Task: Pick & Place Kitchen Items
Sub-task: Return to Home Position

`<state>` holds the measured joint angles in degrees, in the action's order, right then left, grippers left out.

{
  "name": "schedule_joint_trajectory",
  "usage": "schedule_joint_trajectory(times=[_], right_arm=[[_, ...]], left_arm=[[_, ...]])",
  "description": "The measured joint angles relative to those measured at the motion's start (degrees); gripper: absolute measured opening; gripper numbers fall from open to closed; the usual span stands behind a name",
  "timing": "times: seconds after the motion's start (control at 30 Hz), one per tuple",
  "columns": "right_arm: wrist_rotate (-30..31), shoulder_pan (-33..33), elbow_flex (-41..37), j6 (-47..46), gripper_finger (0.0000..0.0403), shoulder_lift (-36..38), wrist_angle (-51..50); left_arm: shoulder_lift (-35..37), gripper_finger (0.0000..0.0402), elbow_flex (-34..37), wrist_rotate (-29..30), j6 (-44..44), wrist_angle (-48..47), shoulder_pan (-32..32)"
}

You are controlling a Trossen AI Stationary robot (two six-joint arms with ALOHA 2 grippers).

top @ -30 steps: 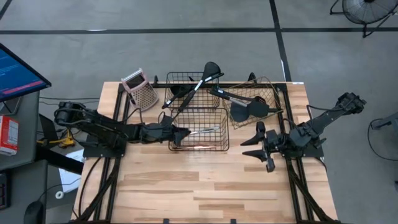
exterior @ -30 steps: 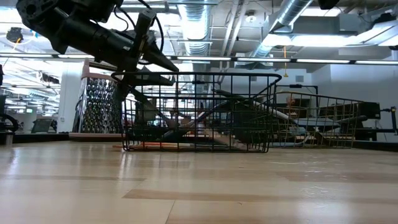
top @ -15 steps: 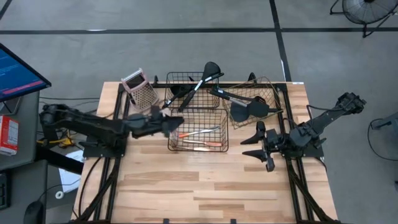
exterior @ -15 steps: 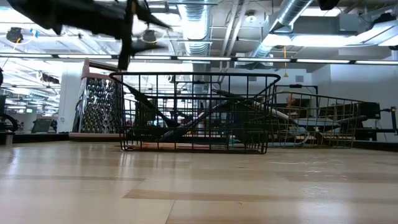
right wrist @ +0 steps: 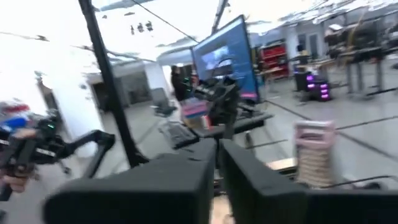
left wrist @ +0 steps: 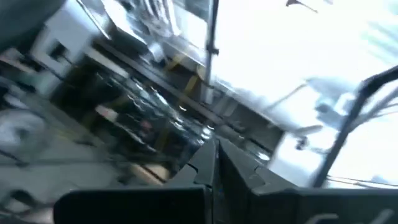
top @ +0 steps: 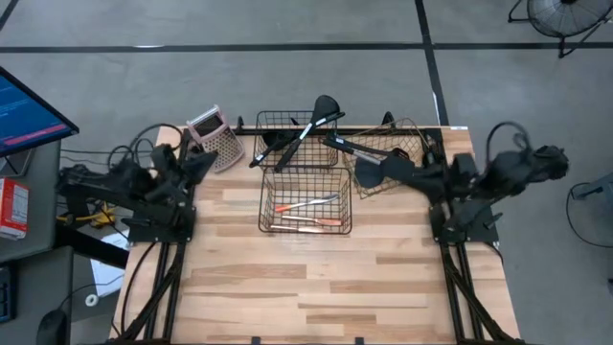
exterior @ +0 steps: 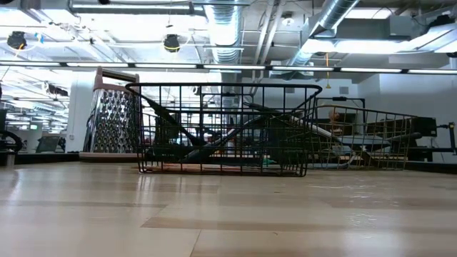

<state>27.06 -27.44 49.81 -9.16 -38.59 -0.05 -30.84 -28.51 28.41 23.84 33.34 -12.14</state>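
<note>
- Since a second ago the left arm (top: 153, 182) has drawn away from the front black wire basket (top: 262, 196). It is now folded at the left edge of the pale wooden surface (top: 316, 278). The right arm (top: 479, 177) has lifted and tucked in at the right edge.
- The wrist views show the left jaws pressed together and the right jaws still slightly open, with nothing between them.
- The thin orange-handled metal pieces (top: 308, 205) lie flat in the front basket.
- Black long-handled ladles and spatulas (top: 299, 134) lean out of the rear black wire basket (top: 278, 116).
- More black turners (top: 381, 169) sit in the tilted bronze wire basket (top: 414, 125).
- The pink-topped metal box grater (top: 216, 141) stands upright near the left rear corner, outside every basket.
- Risk, as I judge it: each folded arm ends close to something loose, the left near the grater and the right near the tilted basket. A late swing could knock either, and a jolt could tip out the overhanging ladles.
</note>
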Motion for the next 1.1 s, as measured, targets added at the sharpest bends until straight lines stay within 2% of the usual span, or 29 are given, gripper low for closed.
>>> schedule_joint_trajectory(times=[0.07,0.13,0.2,0.23,0.33,0.43,0.57,0.63,0.77,1.1], right_arm=[[-0.02,1.63,3.70,1.33,0.0016,0.96,-6.08],[0.06,3.48,6.81,1.67,0.0012,1.59,-10.91],[0.05,5.67,9.13,2.10,0.0012,2.34,-14.97],[0.00,6.80,9.78,2.92,0.0007,2.77,-16.63],[-2.81,10.19,10.13,6.03,0.0004,4.62,-19.55],[-10.50,13.86,10.11,7.92,0.0002,7.43,-22.50],[-21.18,18.00,9.56,7.91,0.0002,11.42,-26.72],[-23.96,19.32,7.78,7.80,0.0001,13.69,-25.96],[-24.57,20.50,2.13,6.76,0.0001,17.81,-22.26],[-24.72,20.50,-20.52,0.43,0.0000,26.32,-4.69]], left_arm=[[2.82,0.0001,-0.02,3.57,-4.69,-2.91,-0.97],[5.23,0.0001,0.02,6.69,-8.74,-7.10,-1.81],[7.59,0.0000,0.02,7.25,-12.18,-12.01,-2.45],[8.77,0.0000,0.02,6.52,-13.37,-14.52,-2.66],[12.62,0.0000,0.03,-0.78,-14.61,-21.65,-2.59],[17.23,0.0000,0.12,-5.60,-13.17,-25.88,-2.43],[22.58,0.0001,1.38,-11.68,-11.48,-26.02,-2.43],[24.36,0.0001,2.88,-13.41,-10.48,-26.37,-2.43],[26.04,0.0001,6.91,-13.91,-9.03,-25.96,-2.43],[26.46,0.0001,18.35,-16.46,-6.67,-18.26,-2.43]])
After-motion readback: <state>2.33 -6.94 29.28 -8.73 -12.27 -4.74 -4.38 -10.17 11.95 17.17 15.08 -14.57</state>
